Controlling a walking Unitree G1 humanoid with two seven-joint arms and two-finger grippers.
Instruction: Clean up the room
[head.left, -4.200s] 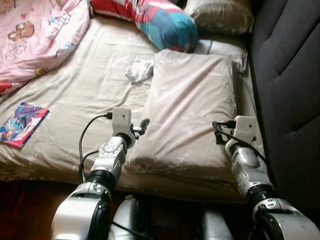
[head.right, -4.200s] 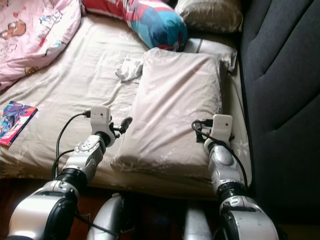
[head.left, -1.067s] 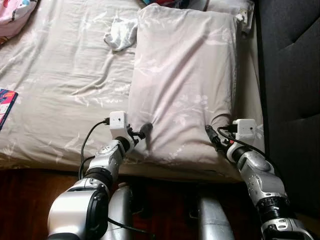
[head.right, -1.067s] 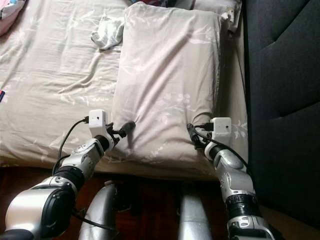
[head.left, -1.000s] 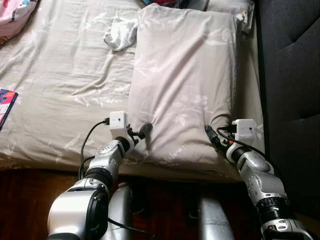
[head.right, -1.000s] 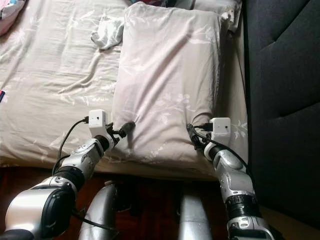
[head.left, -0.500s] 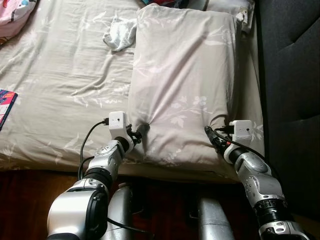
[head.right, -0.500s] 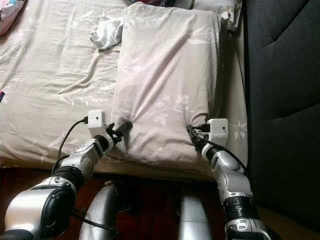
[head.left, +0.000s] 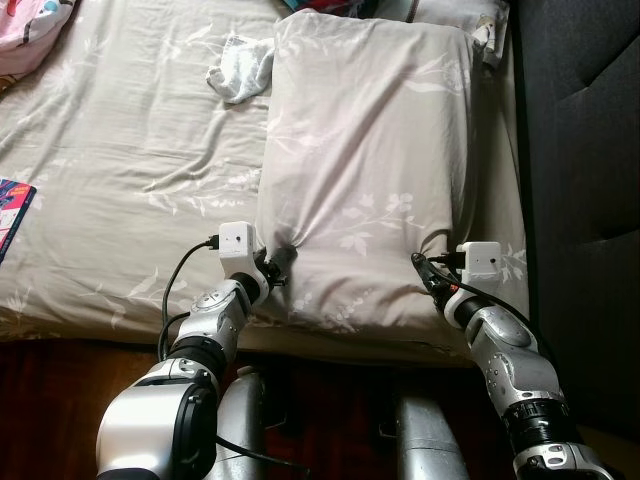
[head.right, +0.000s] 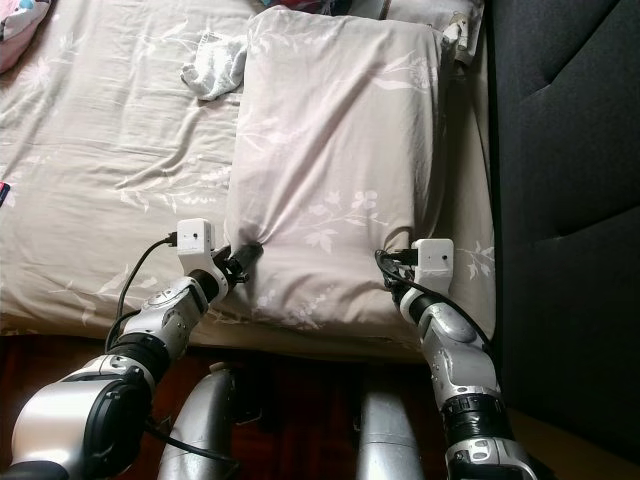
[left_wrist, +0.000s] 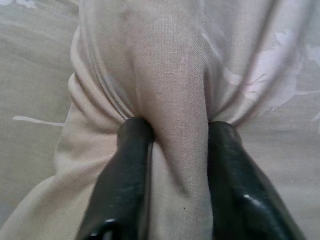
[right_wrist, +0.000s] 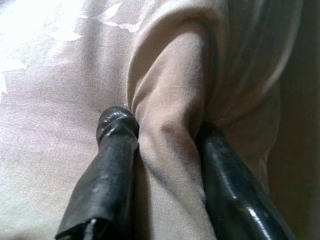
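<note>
With both grippers pinching folds of cloth at the near corners of the big beige pillow (head.left: 370, 170), which lies lengthwise on the bed (head.left: 120, 190) beside the dark headboard (head.left: 585, 150), the step in hand looks like lifting or dragging the pillow into place, and it would go best if both arms move together at the same pace, so the cover is not pulled askew or torn from a pinch; the left gripper (left_wrist: 172, 132) has a thick fold squeezed between its fingers, and the right gripper (right_wrist: 165, 132) grips a rolled ridge of fabric the same way. Counted: one large pillow held, one further pillow (head.left: 455, 12) at the top edge, one crumpled white cloth (head.left: 240, 68), one colourful book (head.left: 10, 205) at the bed's left edge, one pink blanket (head.left: 35, 15) corner
</note>
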